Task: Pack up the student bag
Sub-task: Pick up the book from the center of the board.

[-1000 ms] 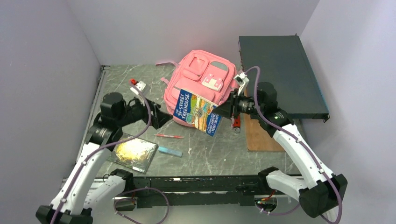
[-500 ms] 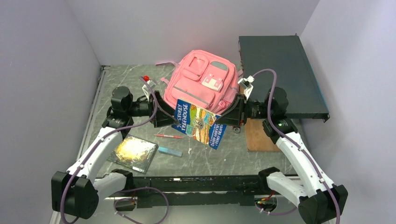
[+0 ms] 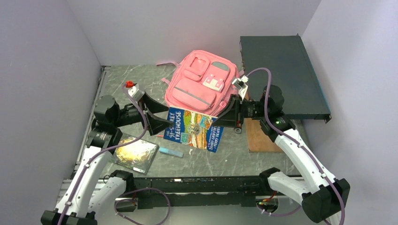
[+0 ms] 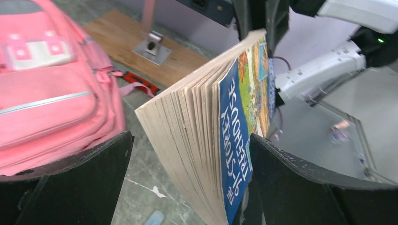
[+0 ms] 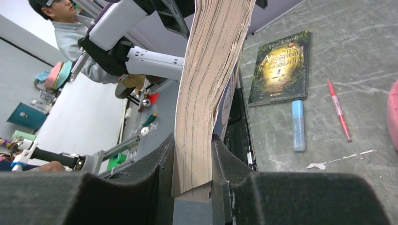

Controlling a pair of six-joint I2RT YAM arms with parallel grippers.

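While looking down from the top camera, can see the right hand closed on one short edge of a thick paperback book and keeping it off the desk. Just beyond this hand, toward the back wall, finds the student bag, flat on the desk with the front pockets facing up. At the opposite end of the book, meets the left hand, spread as wide as possible, with the book's edge between its fingers. Nearer to the arm bases than the left hand, notes a second book with a golden cover and a blue marker, both flat on the desk. To the outer side of the right hand, shows a wooden board and, behind it, a dark flat case.

From the left wrist, looks along two black fingers standing far apart, with the page block and blue cover of the book between them. Cannot tell whether either finger touches the book. Finds the pink bag just left of the hand.

From the right wrist, shows both fingers pressed against the two faces of the book, page edges toward the camera. Past the hand, on the desk, sees the golden book, the blue marker and a red pen, near one another but apart.
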